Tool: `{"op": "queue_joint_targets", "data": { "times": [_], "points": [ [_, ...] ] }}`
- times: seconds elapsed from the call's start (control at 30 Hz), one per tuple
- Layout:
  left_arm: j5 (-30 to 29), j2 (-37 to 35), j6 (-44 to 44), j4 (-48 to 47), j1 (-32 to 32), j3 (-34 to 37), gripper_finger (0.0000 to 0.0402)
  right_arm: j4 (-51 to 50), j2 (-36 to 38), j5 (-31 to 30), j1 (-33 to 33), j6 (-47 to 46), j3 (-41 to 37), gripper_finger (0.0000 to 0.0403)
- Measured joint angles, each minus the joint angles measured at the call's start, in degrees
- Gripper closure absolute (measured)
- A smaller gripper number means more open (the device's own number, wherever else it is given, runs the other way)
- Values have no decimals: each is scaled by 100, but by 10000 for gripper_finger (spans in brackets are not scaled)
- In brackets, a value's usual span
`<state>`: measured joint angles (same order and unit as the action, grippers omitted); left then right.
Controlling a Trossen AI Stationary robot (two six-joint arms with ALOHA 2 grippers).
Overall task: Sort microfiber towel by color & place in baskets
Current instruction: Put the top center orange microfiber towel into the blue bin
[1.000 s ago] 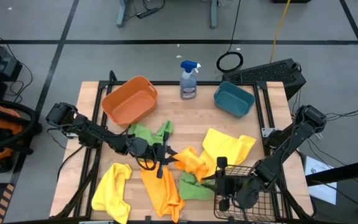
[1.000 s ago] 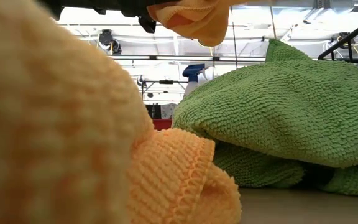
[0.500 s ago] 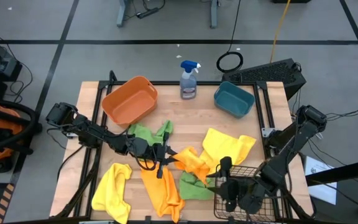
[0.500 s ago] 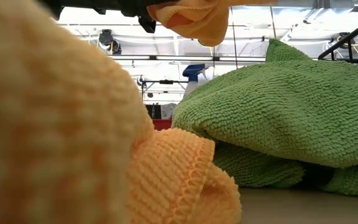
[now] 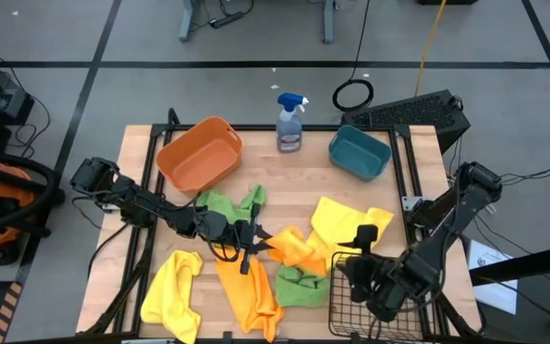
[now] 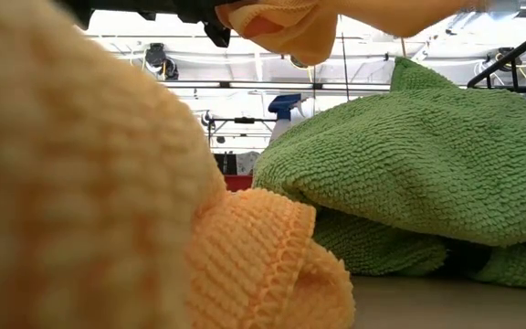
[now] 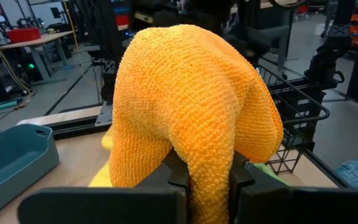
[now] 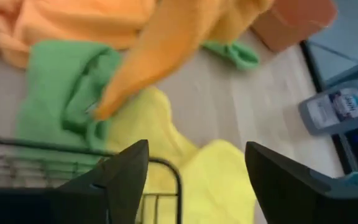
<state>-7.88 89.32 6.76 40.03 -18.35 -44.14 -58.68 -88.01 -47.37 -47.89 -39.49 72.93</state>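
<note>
My left gripper sits mid-table, shut on an orange towel that bulges over its fingers in the left wrist view. My right gripper is open and hovers over the near edge of a yellow towel, just beyond the black wire basket. A green towel lies bunched beside that basket. Another orange towel, a yellow one and a green one lie on the table. The orange tub and the teal bin stand along the far edge. My left gripper pinches a fold of the orange towel between its two fingers, coming level from the table's left. The cloth humps up over the fingertips and drapes down both sides. In the low view its free end hangs above the table.
A blue-topped spray bottle stands between the tub and the bin. The wire basket's rim is just below my right gripper. Bare wood shows in front of the bottle. Towels cover most of the near half.
My right gripper has moved from the wire basket's left rim toward the far edge and slightly right, ending over the yellow towel, opening on the way. My left gripper has kept still with the orange towel.
</note>
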Motion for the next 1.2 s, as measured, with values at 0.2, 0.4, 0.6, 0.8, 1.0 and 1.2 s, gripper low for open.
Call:
{"op": "queue_joint_targets", "data": {
  "times": [0.2,0.4,0.6,0.8,1.0,1.2],
  "points": [
    [15,0,-3,39,2,0,366,1499,-114,-221,405,1186,-284,162],
    [15,0,-8,31,2,0,366,3017,-179,-220,705,1802,-289,158],
    [-70,0,7,-4,2,0,366,3464,-162,-202,777,1377,-235,144],
    [62,0,17,-2,2,0,366,3602,-160,-80,983,1325,-211,127],
    [156,0,244,-2,-20,0,366,4129,-164,689,1350,1665,-211,135],
    [222,0,272,-20,-53,0,366,4537,-168,731,1461,2045,-211,176]
  ]
}}
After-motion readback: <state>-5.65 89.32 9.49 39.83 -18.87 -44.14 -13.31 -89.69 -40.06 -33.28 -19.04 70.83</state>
